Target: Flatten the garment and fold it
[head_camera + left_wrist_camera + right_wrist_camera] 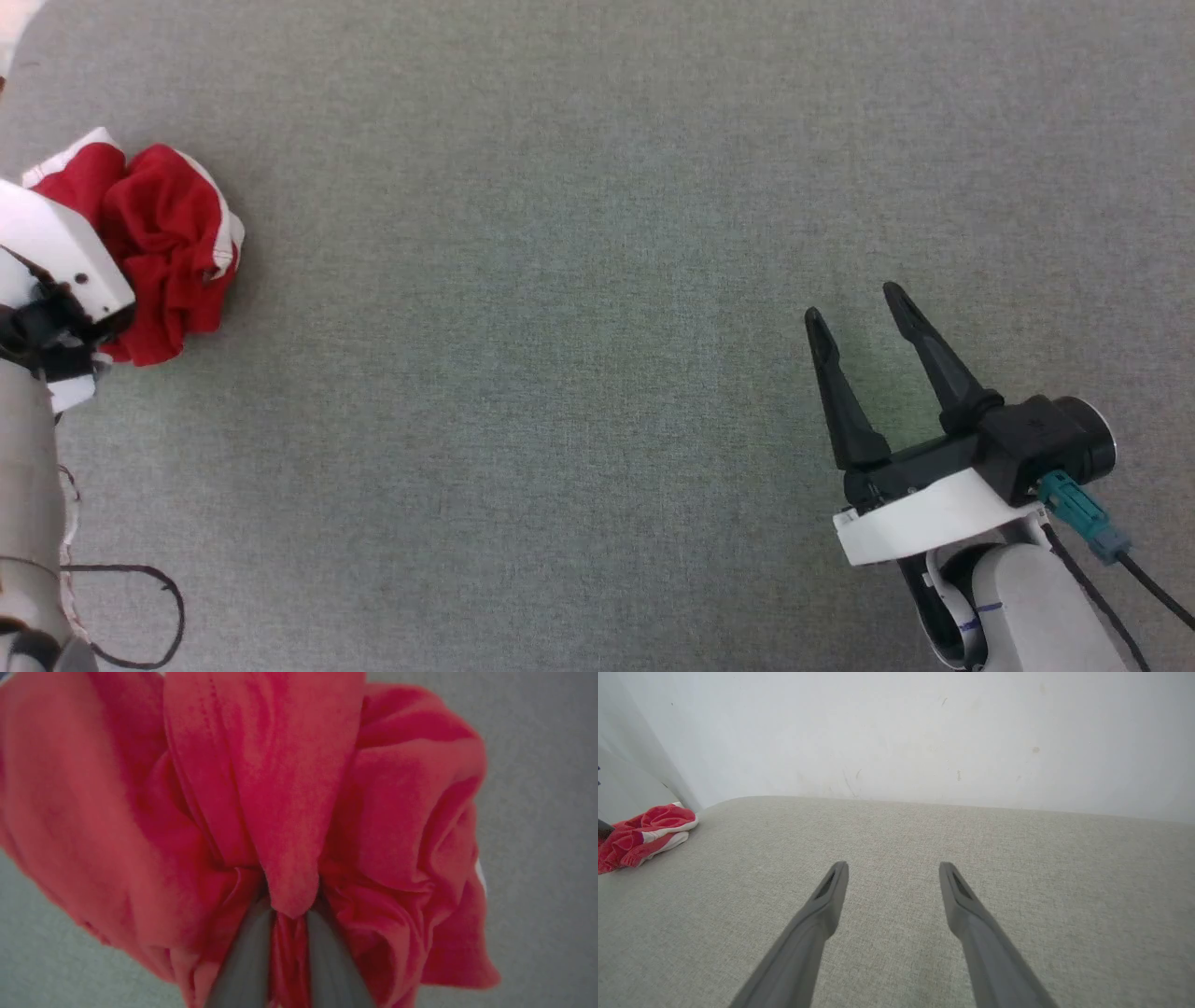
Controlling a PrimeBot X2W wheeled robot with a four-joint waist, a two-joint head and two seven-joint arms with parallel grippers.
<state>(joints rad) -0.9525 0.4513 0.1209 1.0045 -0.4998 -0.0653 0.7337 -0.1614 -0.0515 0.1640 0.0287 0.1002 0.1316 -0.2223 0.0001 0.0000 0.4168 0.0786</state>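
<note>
At the upper left of the head view lies the garment (168, 233) — bright red soft fabric with white edging, bunched into a crumpled heap on the pale grey fabric-covered tabletop (579, 373). The white housing of the left arm covers the heap's lower left part there and hides the fingers. In the left wrist view the left hand (289, 912) comes up from the bottom centre of the frame and is pushed into the heap. Its two grey fingers (247, 961) stand close together, clenched on a narrow fold of red cloth that runs up between them. The rest of the fabric bulges out to both sides and above the tips.

The heap points no clear way. In the head view it is somewhat taller than wide, its long axis running roughly up and down the frame. White edging shows at its top left corner and down its right side; which end is the waist cannot be told. Below it, at the lower left, a thin dark cable (179, 607) loops on the tabletop beside the pale forearm.

At the lower right of the head view, well apart from the garment, is the right hand (854, 303) — released, its two long dark fingers spread and holding nothing, pointing up the frame and slightly left. A teal connector (1083, 518) sits at its wrist. In the right wrist view the garment is a small red and white bundle at the left edge (644, 835), near the tabletop's rounded corner below a white wall (924, 732).
</note>
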